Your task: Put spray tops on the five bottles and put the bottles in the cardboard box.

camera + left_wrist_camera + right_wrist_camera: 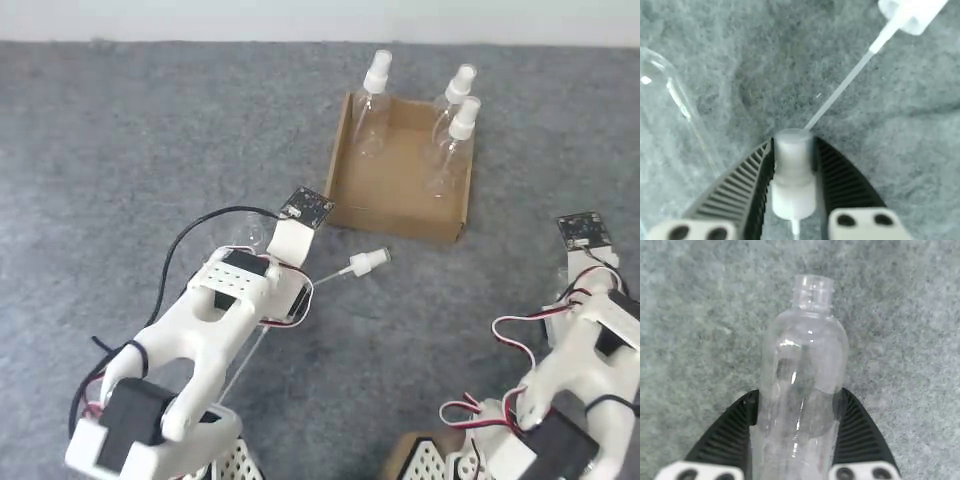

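Observation:
My left gripper (pixel 793 145) is shut on a white spray top (pixel 792 172), low over the grey carpet. A second spray top (pixel 367 261) lies loose just ahead of it, its thin tube (pixel 845 85) pointing back at the held one. An uncapped clear bottle (pixel 250 232) lies beside the left gripper, and its side (pixel 670 110) also shows in the left wrist view. My right gripper (pixel 799 394) is shut on another clear bottle (pixel 802 355) whose neck (pixel 812 290) is open and bare. The cardboard box (pixel 395 222) holds three bottles with spray tops (pixel 377 70).
The left arm (pixel 215 320) reaches in from the lower left and the right arm (pixel 585 340) stands at the lower right. Bare carpet lies between the arms and in front of the box. A pale wall edge runs along the far side.

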Robot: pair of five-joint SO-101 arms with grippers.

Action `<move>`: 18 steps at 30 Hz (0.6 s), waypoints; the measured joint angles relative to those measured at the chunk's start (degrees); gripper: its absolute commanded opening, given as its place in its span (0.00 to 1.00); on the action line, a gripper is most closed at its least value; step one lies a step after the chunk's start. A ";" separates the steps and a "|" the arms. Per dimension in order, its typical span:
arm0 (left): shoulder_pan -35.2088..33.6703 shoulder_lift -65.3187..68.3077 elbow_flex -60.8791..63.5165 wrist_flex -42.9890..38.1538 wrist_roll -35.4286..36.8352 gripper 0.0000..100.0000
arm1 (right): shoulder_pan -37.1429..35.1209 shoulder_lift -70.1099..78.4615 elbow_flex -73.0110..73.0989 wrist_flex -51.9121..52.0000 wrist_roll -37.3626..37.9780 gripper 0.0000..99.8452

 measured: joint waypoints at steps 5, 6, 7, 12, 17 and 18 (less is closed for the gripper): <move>-2.02 -2.73 0.00 0.79 0.09 0.03 | 0.00 0.00 0.00 0.00 0.00 0.02; -2.64 -3.96 0.00 1.58 0.00 0.03 | 0.00 0.00 0.00 0.00 0.00 0.02; -3.08 -5.27 0.00 2.37 0.26 0.03 | 0.00 0.00 0.00 0.00 0.00 0.01; -3.25 -13.63 -2.73 8.26 0.00 0.03 | 0.00 0.00 0.00 0.00 0.00 0.02; -3.16 -21.01 -7.56 14.42 0.00 0.03 | 0.88 1.14 -2.64 3.16 -0.09 0.04; -3.16 -22.07 -8.18 14.86 0.00 0.03 | 1.23 1.23 -3.43 4.84 -0.09 0.07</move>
